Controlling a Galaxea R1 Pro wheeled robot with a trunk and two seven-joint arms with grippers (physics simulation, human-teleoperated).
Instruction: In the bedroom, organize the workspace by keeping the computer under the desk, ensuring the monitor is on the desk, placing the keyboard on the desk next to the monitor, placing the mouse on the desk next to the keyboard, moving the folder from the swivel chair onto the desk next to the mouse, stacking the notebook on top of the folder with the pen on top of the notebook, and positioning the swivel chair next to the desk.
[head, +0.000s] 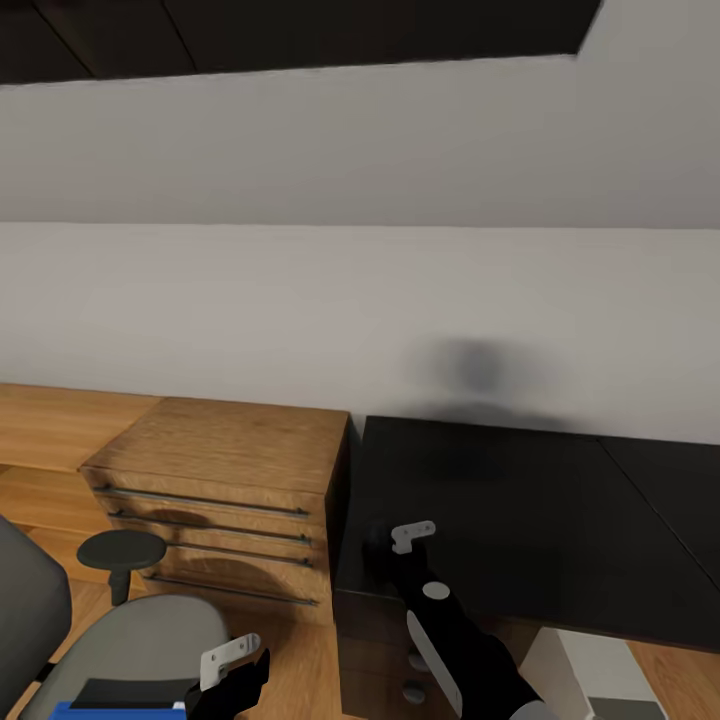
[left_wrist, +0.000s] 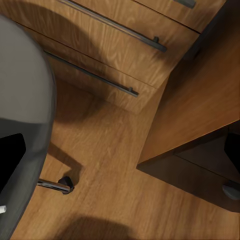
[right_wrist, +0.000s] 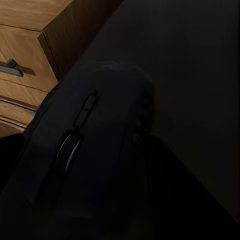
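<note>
Mouse (right_wrist: 95, 145) — black, rounded; seen close in the right wrist view, over the dark surface (head: 520, 510) near its corner beside the wooden chest (head: 225, 480). Whether it rests on the top or hangs just above it cannot be told.

Right hand (head: 385, 545) — at that same near-left corner of the surface, by the edge. It appears to be holding the mouse, but the fingers are lost in the dark and the grip cannot be confirmed.

Left hand (head: 235, 670) — low, over the floor beside the chair (head: 130, 640). Spread or pressed together: cannot tell. Nothing seen in it.

Folder (head: 110, 712) — blue, on the chair seat, partly out of frame at the bottom of the head view.

Computer (head: 595, 670) — pale box on the floor under the surface, to the right.

Risks, as judged:
- Mouse sits close to the corner and edge; released here or nudged on withdrawal, it could slide off onto the floor or into the gap by the chest.
- No monitor or keyboard visible on this part of the top — the mouse may end up nowhere near where the keyboard goes, forcing a second move.
- Black mouse on black top gives poor contrast; contact and release height are hard to gauge, so a drop from too high is possible.
- Left arm hangs close to the chair; a base or trunk shift could bump it and tip the folder off.
</note>
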